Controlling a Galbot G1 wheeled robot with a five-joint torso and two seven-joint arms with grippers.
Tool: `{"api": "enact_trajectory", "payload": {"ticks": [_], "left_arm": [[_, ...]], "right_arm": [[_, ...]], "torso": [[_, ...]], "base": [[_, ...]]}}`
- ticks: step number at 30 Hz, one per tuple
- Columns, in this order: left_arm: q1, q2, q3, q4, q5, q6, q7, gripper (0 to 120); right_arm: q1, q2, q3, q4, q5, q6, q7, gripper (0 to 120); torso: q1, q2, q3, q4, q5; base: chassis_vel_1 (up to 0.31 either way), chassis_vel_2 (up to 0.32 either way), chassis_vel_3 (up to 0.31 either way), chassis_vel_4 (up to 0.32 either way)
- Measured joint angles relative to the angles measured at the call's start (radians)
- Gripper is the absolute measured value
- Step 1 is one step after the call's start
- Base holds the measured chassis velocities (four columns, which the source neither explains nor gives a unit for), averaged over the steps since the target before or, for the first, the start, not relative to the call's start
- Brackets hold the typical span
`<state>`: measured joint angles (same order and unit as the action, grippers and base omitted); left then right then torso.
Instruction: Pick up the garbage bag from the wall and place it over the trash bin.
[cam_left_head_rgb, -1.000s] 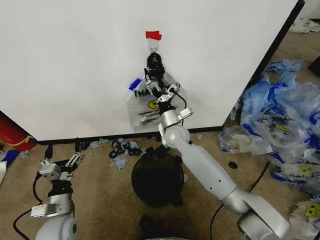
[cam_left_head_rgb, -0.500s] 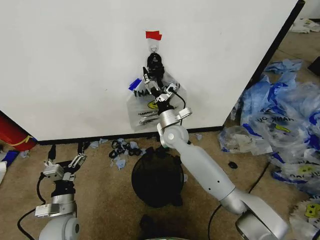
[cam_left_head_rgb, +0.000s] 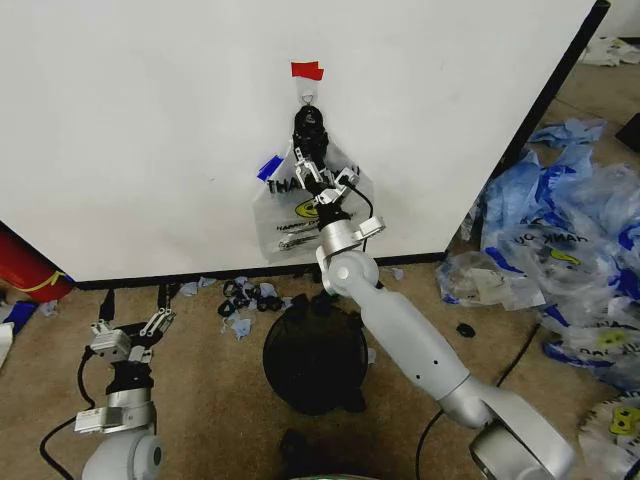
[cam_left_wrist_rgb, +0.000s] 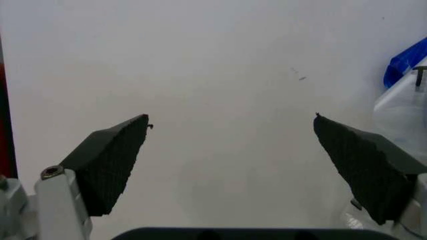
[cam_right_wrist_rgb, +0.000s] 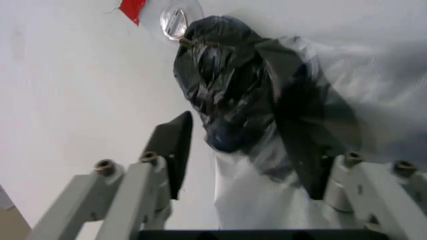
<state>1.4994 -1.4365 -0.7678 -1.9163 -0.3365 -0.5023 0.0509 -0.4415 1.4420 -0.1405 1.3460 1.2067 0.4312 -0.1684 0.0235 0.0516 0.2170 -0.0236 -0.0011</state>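
Note:
The garbage bag (cam_left_head_rgb: 296, 222), see-through plastic with black lettering and a yellow face, hangs on the white wall (cam_left_head_rgb: 150, 130) from a small metal hook (cam_left_head_rgb: 310, 97) under red tape (cam_left_head_rgb: 306, 70). Its top is bunched into a dark knot (cam_right_wrist_rgb: 223, 85). My right gripper (cam_left_head_rgb: 316, 170) is raised against the bag just below that knot. In the right wrist view the right gripper (cam_right_wrist_rgb: 243, 135) is closing, one finger on each side of the bag's neck. The black mesh trash bin (cam_left_head_rgb: 312, 360) stands on the floor below. My left gripper (cam_left_head_rgb: 128, 335) is low at the left, open, facing the wall (cam_left_wrist_rgb: 220, 75).
Small blue scraps and black lumps (cam_left_head_rgb: 245, 297) lie along the wall's black base strip. A heap of other plastic bags (cam_left_head_rgb: 570, 250) covers the floor at the right. A red object (cam_left_head_rgb: 25, 270) sits at the far left by the wall.
The left arm has shifted a little lower. The right gripper has edged slightly up the bag towards the knot.

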Motion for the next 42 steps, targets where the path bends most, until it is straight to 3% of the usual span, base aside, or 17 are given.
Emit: {"api": "enact_trajectory", "payload": {"ticks": [5,16,24,42], "left_arm": [[0.007,-0.011,-0.001,0.0,0.006,-0.009,0.0,98],[0.002,-0.02,0.002,0.005,0.014,-0.011,0.0,98],[-0.007,-0.026,0.009,0.017,0.023,-0.016,0.0,98],[-0.02,-0.03,0.016,0.036,0.029,-0.023,-0.001,98]], "right_arm": [[0.004,0.006,0.005,-0.008,0.0,0.002,-0.006,23],[-0.008,0.0,0.006,0.0,-0.001,0.004,-0.008,19],[-0.009,-0.004,0.009,-0.005,-0.002,0.007,-0.009,0],[-0.052,-0.029,-0.006,0.038,-0.007,0.016,-0.011,0]], "torso": [[0.0,0.0,0.0,0.0,0.0],[0.0,0.0,0.0,0.0,0.0],[0.0,0.0,0.0,0.0,0.0],[0.0,0.0,0.0,0.0,0.0]], "base": [[0.0,0.0,0.0,0.0],[0.0,0.0,0.0,0.0],[0.0,0.0,0.0,0.0],[0.0,0.0,0.0,0.0]]}}
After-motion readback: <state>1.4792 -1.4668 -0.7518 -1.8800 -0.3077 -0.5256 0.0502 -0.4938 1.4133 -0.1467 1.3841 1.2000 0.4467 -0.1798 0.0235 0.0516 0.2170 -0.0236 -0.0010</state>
